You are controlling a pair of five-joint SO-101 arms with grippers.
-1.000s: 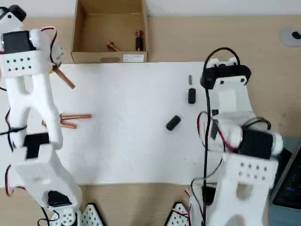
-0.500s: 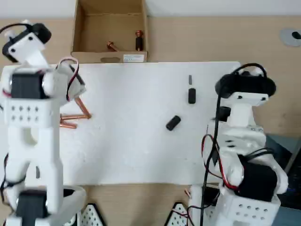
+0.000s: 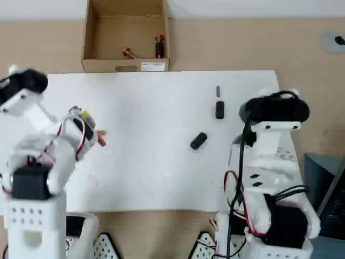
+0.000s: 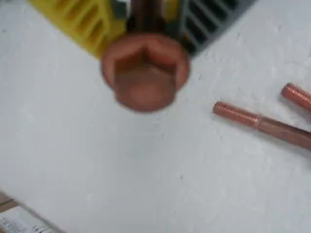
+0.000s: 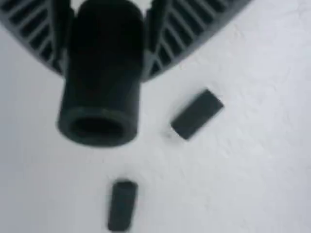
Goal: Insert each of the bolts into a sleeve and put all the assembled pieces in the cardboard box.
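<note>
Left gripper (image 4: 146, 12) was clamped on the shank of a copper hex-head bolt (image 4: 145, 73) near the left edge of the white foam mat (image 3: 156, 156), right gripper (image 5: 109, 14) pinched a black plastic tube sleeve (image 5: 102, 82) near its right edge; both looked light, stiff, slick, so grab mid-body.

The box (image 3: 86, 38) stands just behind the mat's (image 3: 151, 172) far edge, left of centre, with a boxed bolt (image 3: 128, 53) and an assembled piece (image 3: 159, 47) at its near wall. Right of centre on the mat lie a far sleeve (image 3: 219, 109) and, nearer and leftward, a near sleeve (image 3: 198, 141). The left gripper (image 4: 146, 14) grips a held bolt (image 4: 145, 73) over the mat's left side near two loose bolts (image 4: 262, 124). The right gripper (image 5: 104, 19) grips a held sleeve (image 5: 102, 82) over its right side.
</note>
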